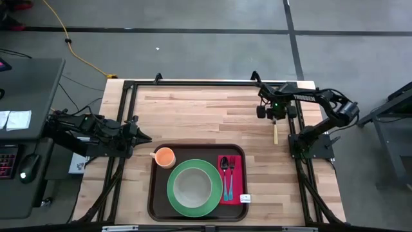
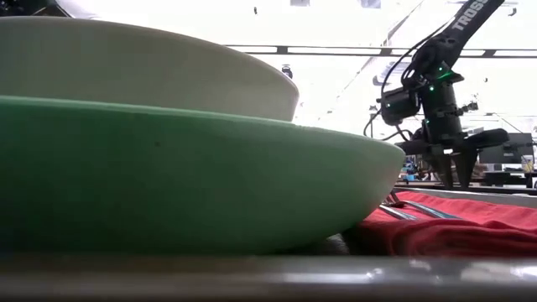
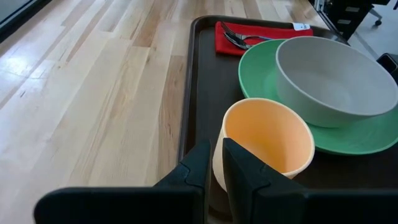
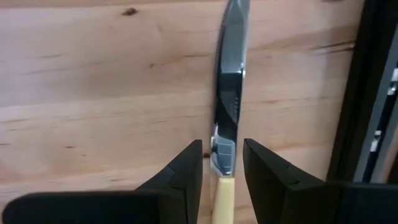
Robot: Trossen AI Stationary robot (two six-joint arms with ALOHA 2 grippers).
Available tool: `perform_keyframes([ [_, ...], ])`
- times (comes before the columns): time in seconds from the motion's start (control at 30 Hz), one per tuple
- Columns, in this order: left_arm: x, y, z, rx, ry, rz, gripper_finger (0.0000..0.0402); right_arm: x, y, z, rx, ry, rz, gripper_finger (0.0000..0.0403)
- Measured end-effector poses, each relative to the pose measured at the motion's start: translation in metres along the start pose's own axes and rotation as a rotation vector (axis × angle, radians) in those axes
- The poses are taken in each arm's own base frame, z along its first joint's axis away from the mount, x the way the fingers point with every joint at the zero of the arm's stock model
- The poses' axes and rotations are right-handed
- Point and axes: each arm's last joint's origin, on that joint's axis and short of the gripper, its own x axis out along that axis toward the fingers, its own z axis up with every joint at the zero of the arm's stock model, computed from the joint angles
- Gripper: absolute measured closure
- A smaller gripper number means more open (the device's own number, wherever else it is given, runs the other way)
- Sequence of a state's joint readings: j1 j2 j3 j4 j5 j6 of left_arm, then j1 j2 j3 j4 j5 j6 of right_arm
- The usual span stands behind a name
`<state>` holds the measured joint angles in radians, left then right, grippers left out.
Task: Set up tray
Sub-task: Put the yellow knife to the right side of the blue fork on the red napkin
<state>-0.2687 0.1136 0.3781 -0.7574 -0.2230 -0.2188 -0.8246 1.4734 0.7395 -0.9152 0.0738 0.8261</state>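
Tray (image 1: 154, 193), dark brown with a raised rim, lies at the near middle edge of the wooden worktop (image 1: 199, 116) in the high view. On it sits a green plate (image 1: 172, 193) with a pale grey bowl (image 1: 192, 185) resting in its middle. Just beside the plate, toward the left arm's side, an orange cup (image 1: 165, 156) stands upright in the tray's corner. On the other side of the plate a red napkin (image 1: 235, 169) lies flat, carrying a fork (image 1: 224, 169) and a spoon (image 1: 232, 170) side by side; a small white tag (image 1: 244, 198) shows at the napkin's near end.

The left gripper (image 3: 214, 163) is raised at the tray's corner. In its wrist view the two dark fingers stand narrow, with the cup ahead of them.

The right gripper (image 4: 222, 163) is well apart from the tray, over the far right part of the worktop. In its wrist view the fingers straddle a knife (image 4: 229, 106) lying flat on the wood, at the place where the steel blade meets the cream handle, with a small gap visible on either side of the knife. The knife's handle (image 1: 275, 134) shows in the high view just near of the gripper. In the low view this arm hangs with its fingers (image 2: 443, 168) pointing down, beyond the napkin.
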Motion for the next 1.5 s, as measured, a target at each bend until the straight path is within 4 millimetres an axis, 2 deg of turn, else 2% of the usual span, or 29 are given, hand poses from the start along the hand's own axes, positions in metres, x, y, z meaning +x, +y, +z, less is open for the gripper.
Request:
perform_keyframes([
  [0.2, 0.0, 0.0, 0.0, 0.0, 0.0, 0.002, 0.0328, 0.0, -0.003, -0.003, -0.004, 0.03, -0.029, 0.0309],
  [0.47, 0.0, 0.0, 0.0, 0.0, -0.001, 0.005, 0.0328, -0.002, 0.01, -0.019, -0.036, 0.024, -0.038, 0.0309],
  [0.63, 0.0, 0.0, 0.0, 0.004, -0.001, 0.008, 0.0328, -0.002, 0.01, -0.027, -0.014, 0.002, -0.098, 0.0309],
  [0.9, 0.0, 0.0, 0.0, 0.004, -0.001, 0.008, 0.0328, -0.002, 0.011, -0.028, 0.006, 0.0, -0.107, 0.0309],
  [1.5, 0.0, 0.0, 0.0, 0.004, 0.0, 0.008, 0.0328, 0.018, 0.017, -0.025, -0.005, 0.062, -0.165, 0.0309],
])
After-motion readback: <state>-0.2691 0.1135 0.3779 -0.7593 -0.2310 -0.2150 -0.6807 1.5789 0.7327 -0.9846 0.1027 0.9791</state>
